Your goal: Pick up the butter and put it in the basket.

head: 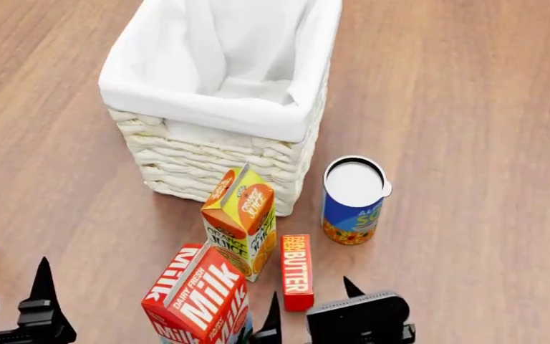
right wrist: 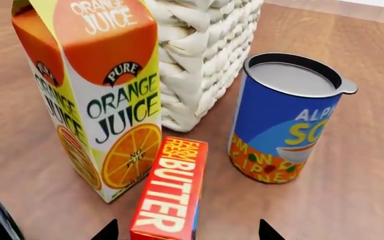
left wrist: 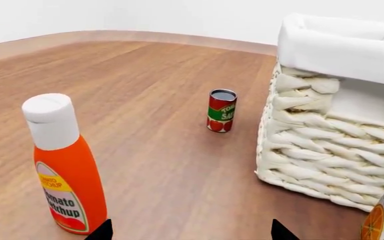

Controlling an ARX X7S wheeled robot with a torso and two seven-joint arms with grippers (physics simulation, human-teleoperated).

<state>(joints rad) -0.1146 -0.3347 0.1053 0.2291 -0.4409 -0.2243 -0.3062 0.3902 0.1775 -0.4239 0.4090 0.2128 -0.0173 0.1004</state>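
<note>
In the left wrist view we see our left fingers (left wrist: 192,231) spread wide near the basket (left wrist: 325,150). From the head, the butter (head: 296,271) lies lower centre beside the juice carton (head: 241,218). In the right wrist view, our right fingers (right wrist: 186,231) straddle it, wide; we should descend squarely and avoid nudging the carton.

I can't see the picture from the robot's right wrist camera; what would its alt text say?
A red butter box lies between the open right fingers, beside an orange juice carton and a blue soup can. The white wicker basket stands behind them on the wooden floor.
</note>
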